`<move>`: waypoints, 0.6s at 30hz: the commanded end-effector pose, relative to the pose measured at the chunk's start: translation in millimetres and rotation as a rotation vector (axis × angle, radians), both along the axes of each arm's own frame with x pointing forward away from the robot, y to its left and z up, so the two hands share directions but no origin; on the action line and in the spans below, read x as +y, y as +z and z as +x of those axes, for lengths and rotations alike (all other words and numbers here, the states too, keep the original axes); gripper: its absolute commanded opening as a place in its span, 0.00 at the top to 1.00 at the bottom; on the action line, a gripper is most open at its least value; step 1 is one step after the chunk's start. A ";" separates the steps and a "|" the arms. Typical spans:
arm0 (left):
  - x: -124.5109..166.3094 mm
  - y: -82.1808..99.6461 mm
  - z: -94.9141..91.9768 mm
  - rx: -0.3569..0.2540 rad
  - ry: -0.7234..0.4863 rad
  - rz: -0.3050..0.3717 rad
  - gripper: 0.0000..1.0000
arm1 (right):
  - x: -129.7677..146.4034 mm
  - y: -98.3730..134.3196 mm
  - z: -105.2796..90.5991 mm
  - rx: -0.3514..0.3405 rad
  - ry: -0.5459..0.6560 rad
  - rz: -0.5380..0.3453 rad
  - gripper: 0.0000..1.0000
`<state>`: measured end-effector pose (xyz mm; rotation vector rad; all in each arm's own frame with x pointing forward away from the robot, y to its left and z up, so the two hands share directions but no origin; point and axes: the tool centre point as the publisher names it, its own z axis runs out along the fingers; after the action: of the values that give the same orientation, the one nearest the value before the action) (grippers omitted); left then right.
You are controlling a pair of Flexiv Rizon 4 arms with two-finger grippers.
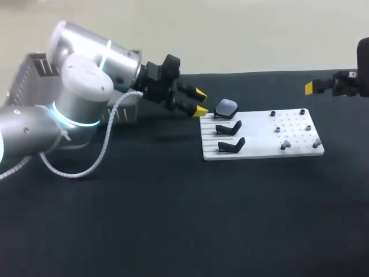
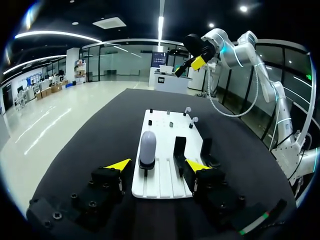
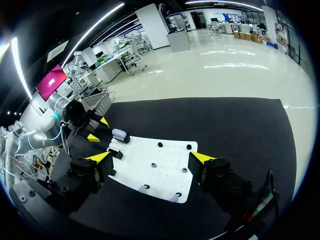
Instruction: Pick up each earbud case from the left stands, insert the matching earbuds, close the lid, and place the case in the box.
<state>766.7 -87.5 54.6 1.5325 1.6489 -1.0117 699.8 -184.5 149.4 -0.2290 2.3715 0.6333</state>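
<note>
Left pincer (image 2: 157,165): fingers apart, nothing held. It sits low over the black surface (image 1: 173,219), at the near end of the white board (image 2: 165,182). In the head view the left pincer (image 1: 200,103) is just beside the board's left edge and not touching the case.

Earbud case (image 2: 147,146): grey, lid shut, sitting on its black stand on the board. It is just ahead of the left pincer, in line with the gap between the fingers and closer to the left finger.

Two empty stands (image 2: 179,147) are beside the case, ahead of the right finger.

Earbuds (image 1: 317,142): small grey pieces at the board's far end, well apart from the left pincer, details too small to tell.

Right pincer (image 3: 150,157): fingers apart, holding nothing, raised off the surface beyond the board's earbud end, with the board ahead of it and below.

Box (image 1: 26,78): grey, behind the left arm, partly hidden, well apart from both pincers.
</note>
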 end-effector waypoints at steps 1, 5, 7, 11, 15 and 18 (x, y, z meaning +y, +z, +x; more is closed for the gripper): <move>-3.3 -6.7 0.6 0.000 0.002 -0.013 0.28 | -0.1 0.2 -0.2 0.000 0.000 -0.001 0.00; -7.1 -9.0 -0.1 0.003 -0.002 -0.018 0.31 | -0.1 0.2 -0.2 0.000 0.000 -0.001 0.00; -9.4 -9.3 -0.2 0.005 -0.011 -0.020 0.34 | -0.1 0.2 -0.2 0.000 0.000 -0.001 0.00; -14.3 -10.6 -0.4 0.001 -0.018 -0.015 0.37 | -0.1 0.2 -0.2 0.000 0.000 -0.001 0.00; -17.5 -12.3 1.0 0.000 -0.024 -0.014 0.40 | -0.1 0.2 -0.2 0.000 0.000 -0.001 0.00; -19.3 -14.1 1.8 0.002 -0.030 -0.013 0.40 | -0.1 0.2 -0.2 0.000 0.000 -0.001 0.00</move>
<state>763.0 -104.3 43.9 1.5441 1.6262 -1.0291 699.7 -184.5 149.4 -0.2291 2.3715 0.6333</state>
